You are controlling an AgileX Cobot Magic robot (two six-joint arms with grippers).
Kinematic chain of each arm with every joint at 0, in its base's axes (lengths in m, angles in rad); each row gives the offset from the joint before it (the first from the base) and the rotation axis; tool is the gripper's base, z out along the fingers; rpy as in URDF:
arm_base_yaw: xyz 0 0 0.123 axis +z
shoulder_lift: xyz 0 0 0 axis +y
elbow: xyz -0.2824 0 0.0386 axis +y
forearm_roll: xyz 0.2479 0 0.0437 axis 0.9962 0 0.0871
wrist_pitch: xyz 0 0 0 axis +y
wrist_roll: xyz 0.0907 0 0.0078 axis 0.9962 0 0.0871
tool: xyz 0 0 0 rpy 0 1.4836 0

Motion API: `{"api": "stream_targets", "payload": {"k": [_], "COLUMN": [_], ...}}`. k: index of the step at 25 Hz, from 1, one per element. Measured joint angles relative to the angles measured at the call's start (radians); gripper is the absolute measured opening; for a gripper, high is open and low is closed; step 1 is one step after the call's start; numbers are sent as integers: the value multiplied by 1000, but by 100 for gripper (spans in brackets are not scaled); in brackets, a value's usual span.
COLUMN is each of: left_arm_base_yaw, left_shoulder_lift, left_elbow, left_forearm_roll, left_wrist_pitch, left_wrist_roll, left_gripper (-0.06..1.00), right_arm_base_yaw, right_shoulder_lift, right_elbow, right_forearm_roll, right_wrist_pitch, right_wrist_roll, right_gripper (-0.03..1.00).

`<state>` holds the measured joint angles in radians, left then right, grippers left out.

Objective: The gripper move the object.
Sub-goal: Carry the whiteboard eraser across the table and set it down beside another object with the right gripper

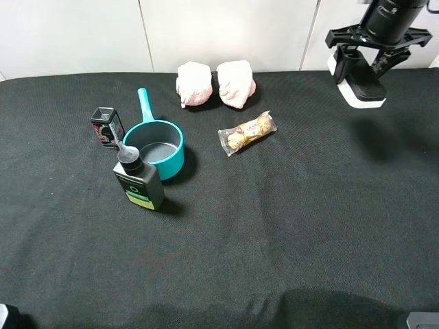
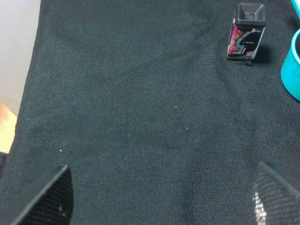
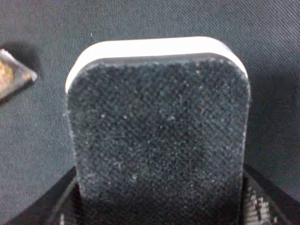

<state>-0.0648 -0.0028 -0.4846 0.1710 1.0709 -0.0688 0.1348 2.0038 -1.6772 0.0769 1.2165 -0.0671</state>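
The object, a board eraser with a black felt face and white base, hangs above the black cloth at the far right back, throwing a shadow on the cloth in front of it. My right gripper is shut on it from above. In the right wrist view the eraser fills the frame, felt side toward the camera, with a black finger at each lower corner. My left gripper is open over bare cloth, its two fingertips set wide apart with nothing between them.
A teal saucepan sits left of centre, with a black green-labelled bottle in front of it and a small black-and-pink box beside it. Two pink cloth bundles lie at the back, a wrapped chocolate pack near the middle.
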Motion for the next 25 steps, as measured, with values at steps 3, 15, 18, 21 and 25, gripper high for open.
{"api": "stream_targets", "payload": {"k": [3,15,18,21,25], "left_arm_base_yaw": [0,0,0,0,0], "left_shoulder_lift": [0,0,0,0,0], "left_elbow": [0,0,0,0,0], "left_forearm_roll": [0,1,1,1,1], "left_wrist_pitch": [0,0,0,0,0], "left_wrist_roll": [0,0,0,0,0], "left_gripper": [76,76,76,76,76], "right_arm_base_yaw": [0,37,61,86,108], "right_shoulder_lift": [45,146,153,159,181], "right_elbow": [-55,-132,-132,-132,-132], "right_forearm_roll": [7,39,32,30,35], "right_wrist_pitch": [0,0,0,0,0], "right_wrist_roll": [-3,-6,-6,-3,0], "right_gripper": [46,46,46,46,46]}}
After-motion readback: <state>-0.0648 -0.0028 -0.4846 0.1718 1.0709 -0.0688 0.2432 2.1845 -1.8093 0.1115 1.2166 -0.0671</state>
